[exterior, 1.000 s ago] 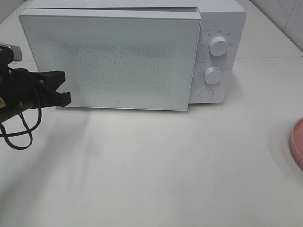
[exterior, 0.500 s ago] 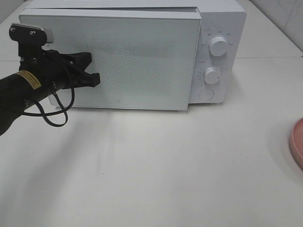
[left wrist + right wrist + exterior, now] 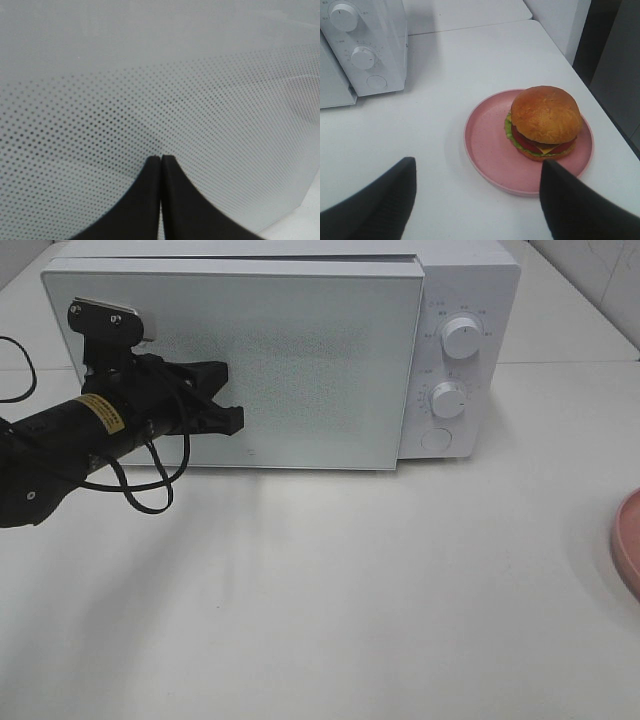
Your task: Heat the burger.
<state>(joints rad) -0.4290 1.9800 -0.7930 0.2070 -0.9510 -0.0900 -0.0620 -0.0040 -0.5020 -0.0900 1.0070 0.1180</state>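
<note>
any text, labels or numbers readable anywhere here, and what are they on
None can be read.
Yellow label on the left arm: dark print, too small to read.
Markings around the microwave's upper knob and lower knob: too small and faint.
Small mark low on the microwave door: unreadable.

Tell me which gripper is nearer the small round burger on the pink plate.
Right. The right gripper hovers open just short of the burger on its pink plate; the left gripper, shut, is far off at the white microwave's door.
</note>
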